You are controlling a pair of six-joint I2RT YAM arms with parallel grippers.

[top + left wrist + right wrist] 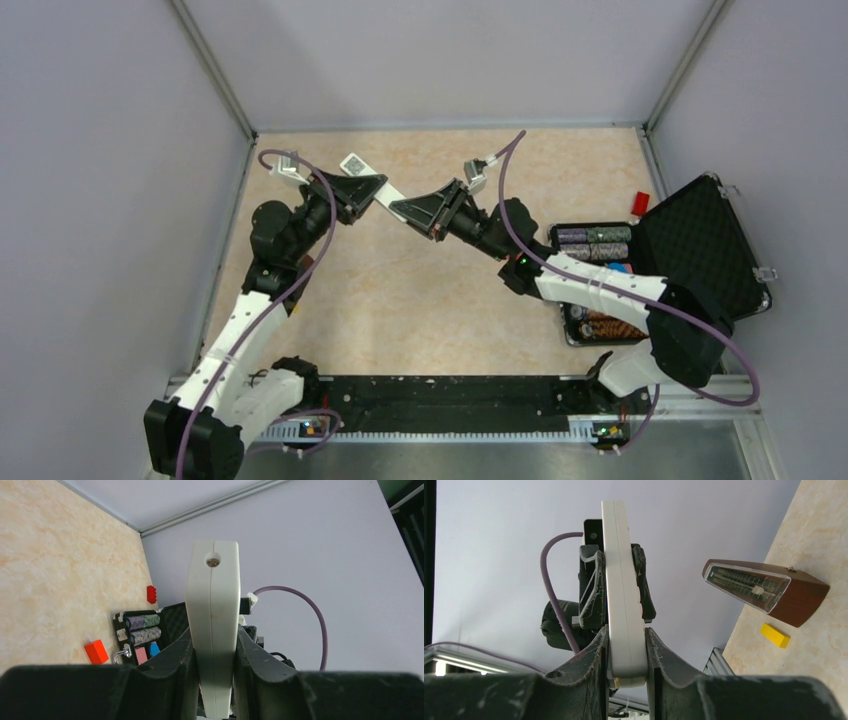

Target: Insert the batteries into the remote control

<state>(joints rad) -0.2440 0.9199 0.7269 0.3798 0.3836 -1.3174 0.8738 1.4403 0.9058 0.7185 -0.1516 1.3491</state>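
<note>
**Top external view.** I hold the remote control [391,197] in the air above the far part of the counter [420,300], between the two arms. The left pincer [377,190] pinches its left portion. The right pincer [403,206] pinches its right end. The long axis runs diagonally, roughly level, from far left to near right. I judge the step in hand to be a two-arm regrasp that presents the remote for loading. Neither pincer carries a battery. I cannot pick out the batteries. The open black case [700,250] at the right holds cylinders, but they are too small to identify.

**Left wrist view.** The left fingers press on the two broad faces. The narrow seamed edge faces the camera, with a small round hole near its far end. That end points to the far left, away from the case.

**Right wrist view.** The right fingers press on the broad faces at the near end. The remote runs straight away to the left pincer and projects beyond it. I cannot tell which broad face carries the buttons, or whether the battery cover is fitted.

**Next move, as I judge it.**
- One pincer holds the remote while the other lets go.
- The plain back must face up with the compartment exposed.
- Only then does the free pincer fetch a battery.
</note>
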